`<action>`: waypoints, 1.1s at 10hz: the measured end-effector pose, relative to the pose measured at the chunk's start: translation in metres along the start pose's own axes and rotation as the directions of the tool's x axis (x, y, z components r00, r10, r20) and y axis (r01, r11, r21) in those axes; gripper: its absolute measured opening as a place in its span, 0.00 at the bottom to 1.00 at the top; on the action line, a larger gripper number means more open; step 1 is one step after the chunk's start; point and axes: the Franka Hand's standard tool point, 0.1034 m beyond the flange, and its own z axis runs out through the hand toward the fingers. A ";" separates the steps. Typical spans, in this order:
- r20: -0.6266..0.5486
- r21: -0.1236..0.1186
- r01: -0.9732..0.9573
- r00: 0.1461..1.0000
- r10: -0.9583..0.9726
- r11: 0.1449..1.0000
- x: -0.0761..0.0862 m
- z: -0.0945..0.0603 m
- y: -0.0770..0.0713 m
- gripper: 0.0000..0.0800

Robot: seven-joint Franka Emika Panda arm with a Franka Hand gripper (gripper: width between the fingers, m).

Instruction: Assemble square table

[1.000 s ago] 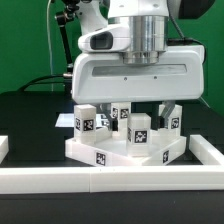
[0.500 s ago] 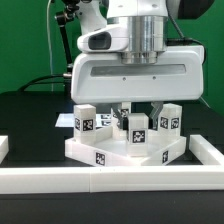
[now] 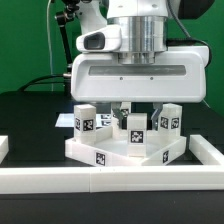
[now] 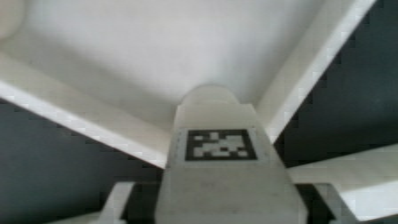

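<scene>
The square table top (image 3: pixel 100 153) is a white rimmed tray that lies on the black surface. White tagged legs stand on it at the exterior view's left (image 3: pixel 87 118), back (image 3: pixel 120 113) and right (image 3: pixel 170 121). My gripper (image 3: pixel 137 114) hangs over the tray's front corner and is shut on a fourth leg (image 3: pixel 138 131), held upright, its lower end at the tray floor. In the wrist view this leg (image 4: pixel 222 150) fills the space between my fingers (image 4: pixel 128 202), its tag faces the camera, and the inside of the tray (image 4: pixel 160 60) lies beyond it.
A long white rail (image 3: pixel 110 181) runs along the front of the black surface, with side rails running back at both sides. A small white flat piece with a tag (image 3: pixel 62 122) shows behind the left leg. A green wall stands at the back.
The held leg and my fingers have stayed in about the same place. The other legs and the tray have not moved.
</scene>
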 end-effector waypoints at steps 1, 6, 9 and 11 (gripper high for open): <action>-0.002 0.000 -0.116 0.993 0.116 0.993 0.000 0.000 0.000 0.36; -0.001 0.034 -0.668 0.744 0.668 0.744 -0.003 0.002 -0.004 0.36; 0.016 0.033 -0.856 0.516 0.856 0.516 -0.003 0.003 -0.006 0.36; 0.030 0.029 -0.934 0.356 0.934 0.355 -0.004 0.003 -0.007 0.36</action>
